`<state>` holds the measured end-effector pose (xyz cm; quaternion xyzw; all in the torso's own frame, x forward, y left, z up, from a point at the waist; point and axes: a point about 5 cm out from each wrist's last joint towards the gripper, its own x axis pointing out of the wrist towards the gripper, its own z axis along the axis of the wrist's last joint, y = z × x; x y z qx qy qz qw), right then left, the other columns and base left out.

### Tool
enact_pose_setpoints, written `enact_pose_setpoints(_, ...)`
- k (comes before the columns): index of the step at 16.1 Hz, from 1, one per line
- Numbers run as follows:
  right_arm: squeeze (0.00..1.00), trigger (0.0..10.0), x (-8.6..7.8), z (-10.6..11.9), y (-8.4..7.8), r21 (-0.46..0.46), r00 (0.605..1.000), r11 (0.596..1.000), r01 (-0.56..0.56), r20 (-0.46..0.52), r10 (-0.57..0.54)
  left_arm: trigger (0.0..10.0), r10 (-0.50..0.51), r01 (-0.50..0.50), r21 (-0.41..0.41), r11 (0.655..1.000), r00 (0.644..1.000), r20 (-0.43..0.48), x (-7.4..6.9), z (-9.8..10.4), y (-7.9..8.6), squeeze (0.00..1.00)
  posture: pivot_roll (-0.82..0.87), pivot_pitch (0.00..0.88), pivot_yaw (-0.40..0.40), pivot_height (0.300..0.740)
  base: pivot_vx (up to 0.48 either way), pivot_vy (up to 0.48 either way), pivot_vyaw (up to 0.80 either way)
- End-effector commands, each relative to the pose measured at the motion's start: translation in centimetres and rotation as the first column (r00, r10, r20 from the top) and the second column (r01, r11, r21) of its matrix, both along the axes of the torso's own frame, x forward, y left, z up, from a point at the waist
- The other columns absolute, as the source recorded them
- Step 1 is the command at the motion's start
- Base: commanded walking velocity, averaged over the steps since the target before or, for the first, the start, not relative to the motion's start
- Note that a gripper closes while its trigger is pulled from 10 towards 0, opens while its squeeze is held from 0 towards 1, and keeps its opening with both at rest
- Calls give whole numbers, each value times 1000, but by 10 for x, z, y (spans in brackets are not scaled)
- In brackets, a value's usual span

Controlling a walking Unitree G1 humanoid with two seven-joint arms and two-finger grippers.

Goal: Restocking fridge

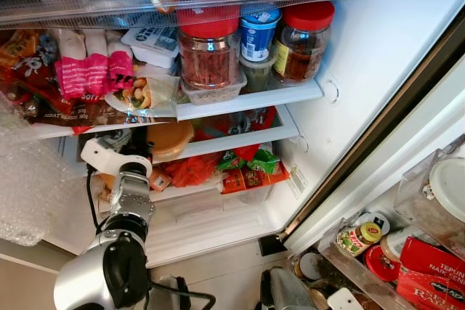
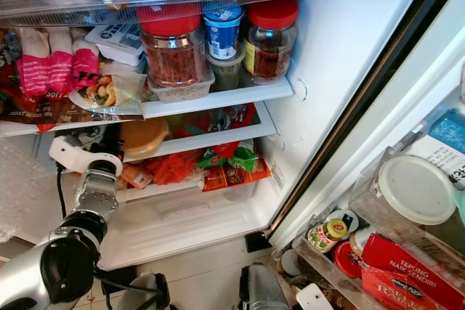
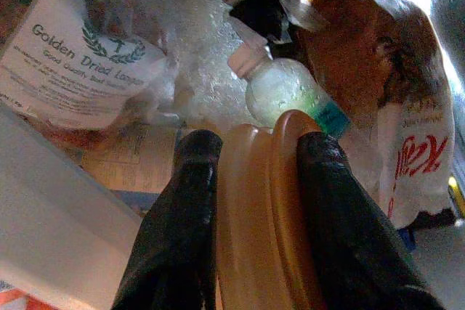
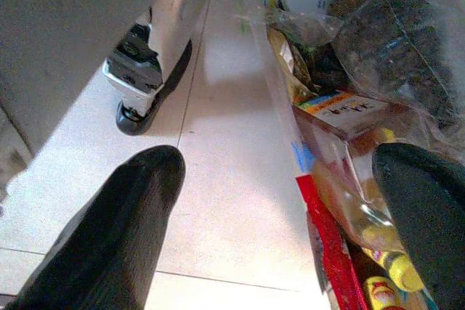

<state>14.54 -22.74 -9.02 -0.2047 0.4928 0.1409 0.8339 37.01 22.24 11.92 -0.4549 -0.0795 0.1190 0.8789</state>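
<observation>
Orange container pinched between left gripper jaws.

A white pouch among the fridge goods reads "Golden Dried" in green, with a laurel emblem. In the door shelf, a red packet reads "TEPUNG NAIK SENDIRI".

Pale floor tiles are catching bright daylight below the open fridge. The fridge's white inner wall is glowing under its own light, and a dark door seal is running diagonally beside it.
</observation>
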Motion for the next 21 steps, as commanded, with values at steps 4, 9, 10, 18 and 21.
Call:
enact_pose_setpoints(4,0,10000,-15,-3,-9,-23,999,1000,-1,-47,0,10000,1,0,-34,999,1000,18,4,5,-2,1000,-256,184,-109,643,0,0,0)
enact_pose_setpoints(9,0,10000,-13,-4,-6,-18,999,1000,4,-44,-5,10000,-41,40,7,999,998,48,6,10,-6,1000,-238,190,-93,643,0,0,0)
enact_pose_setpoints(10,0,10000,-13,-4,-6,-17,999,1000,5,-42,-5,10000,-50,49,14,999,997,52,7,11,-7,1000,-234,190,-88,643,0,0,0)
enact_pose_setpoints(18,0,10000,-8,-4,2,0,999,1000,16,-29,-16,10000,-151,147,56,988,985,84,5,8,-18,0,-198,189,-43,643,0,0,0)
enact_pose_setpoints(21,0,10000,-7,-4,4,5,999,1000,24,-24,-24,10000,-184,179,56,982,978,100,1,5,-20,0,-192,187,-34,643,0,0,0)
